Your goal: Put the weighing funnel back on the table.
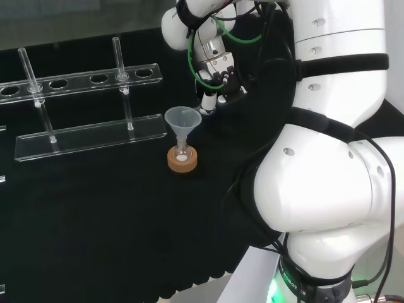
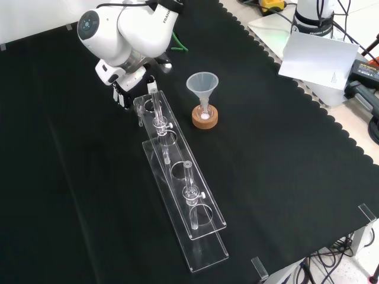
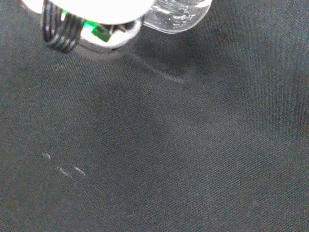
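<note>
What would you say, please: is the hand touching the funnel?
Apart. In the front view the hand is at the far end of the rack, and the funnel stands right of it across bare cloth.

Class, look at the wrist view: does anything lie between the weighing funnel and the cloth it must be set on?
Nothing visible does. Past the weighing funnel at the hand lies bare black cloth. In the front view the clear rack stands close beside the hand.

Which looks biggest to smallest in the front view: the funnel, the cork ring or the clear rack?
1. The clear rack, easily largest.
2. The funnel.
3. The cork ring, slightly smaller.
</note>
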Tool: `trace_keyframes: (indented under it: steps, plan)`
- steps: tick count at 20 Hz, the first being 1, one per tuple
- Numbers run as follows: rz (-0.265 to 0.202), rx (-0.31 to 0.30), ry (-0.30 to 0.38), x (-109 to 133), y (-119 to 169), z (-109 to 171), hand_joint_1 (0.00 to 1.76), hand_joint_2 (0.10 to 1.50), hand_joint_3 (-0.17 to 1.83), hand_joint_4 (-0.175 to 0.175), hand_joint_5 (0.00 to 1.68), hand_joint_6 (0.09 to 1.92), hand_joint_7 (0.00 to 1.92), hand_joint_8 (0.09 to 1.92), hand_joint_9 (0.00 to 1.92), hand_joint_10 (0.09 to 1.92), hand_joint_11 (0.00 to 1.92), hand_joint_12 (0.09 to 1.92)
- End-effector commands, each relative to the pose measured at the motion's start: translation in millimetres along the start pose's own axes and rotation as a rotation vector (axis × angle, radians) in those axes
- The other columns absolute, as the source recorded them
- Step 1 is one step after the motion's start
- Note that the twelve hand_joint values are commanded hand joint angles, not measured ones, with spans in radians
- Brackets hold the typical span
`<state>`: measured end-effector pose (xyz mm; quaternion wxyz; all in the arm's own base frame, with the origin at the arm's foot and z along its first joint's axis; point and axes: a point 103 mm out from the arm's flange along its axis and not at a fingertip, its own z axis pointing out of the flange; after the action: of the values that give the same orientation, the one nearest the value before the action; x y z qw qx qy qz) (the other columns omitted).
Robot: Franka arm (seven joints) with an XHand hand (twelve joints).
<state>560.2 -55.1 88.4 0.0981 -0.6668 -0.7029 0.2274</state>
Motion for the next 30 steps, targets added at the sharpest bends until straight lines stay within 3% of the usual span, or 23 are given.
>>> trace_keyframes:
  steps: [1, 9, 12, 14, 16, 20, 23, 26, 30]
  plan:
    - [-0.013, -0.003, 0.014, 0.8, 0.0, 1.7, 1.12, 0.67, 0.62, 0.175, 1.28, 0.64, 0.82, 0.63, 1.29, 0.09, 1.1, 0.84]
    - [-0.036, -0.004, 0.028, 4.4, -1.5, 1.2, 1.11, 0.69, 0.61, 0.175, 1.25, 0.7, 0.79, 0.64, 1.28, 0.09, 1.09, 0.85]
    - [-0.049, 0.009, 0.026, 5.7, -4.3, 0.8, 1.08, 0.88, 0.31, 0.175, 1.15, 0.77, 0.64, 0.7, 1.21, 0.09, 1.03, 0.89]
    - [-0.051, 0.021, 0.023, 6.2, -7.4, 0.5, 1.04, 0.89, 0.21, 0.062, 0.95, 0.72, 0.53, 0.72, 1.13, 0.09, 0.98, 0.91]
    - [-0.057, 0.054, 0.008, 6.9, -10.9, 1.0, 1.02, 0.83, 0.3, 0.007, 0.77, 0.7, 0.45, 0.72, 1.06, 0.09, 0.92, 0.95]
    - [-0.066, 0.106, -0.021, 9.3, -23.5, 1.8, 0.95, 0.72, 0.46, -0.023, 0.4, 0.54, 0.25, 0.69, 0.86, 0.09, 0.71, 1.07]
    - [-0.076, 0.151, -0.025, 8.5, -35.7, 0.2, 0.89, 0.68, 0.5, -0.024, 0.26, 0.31, 0.08, 0.65, 0.67, 0.09, 0.47, 1.19]
    - [-0.058, 0.082, 0.013, 0.9, -56.7, -11.5, 0.82, 0.65, 0.49, -0.023, 0.2, 0.12, 0.01, 0.5, 0.51, 0.09, 0.27, 1.29]
    - [-0.031, -0.006, 0.034, -9.3, -92.8, -39.4, 0.8, 0.65, 0.49, -0.023, 0.21, 0.09, 0.03, 0.48, 0.5, 0.09, 0.23, 1.32]
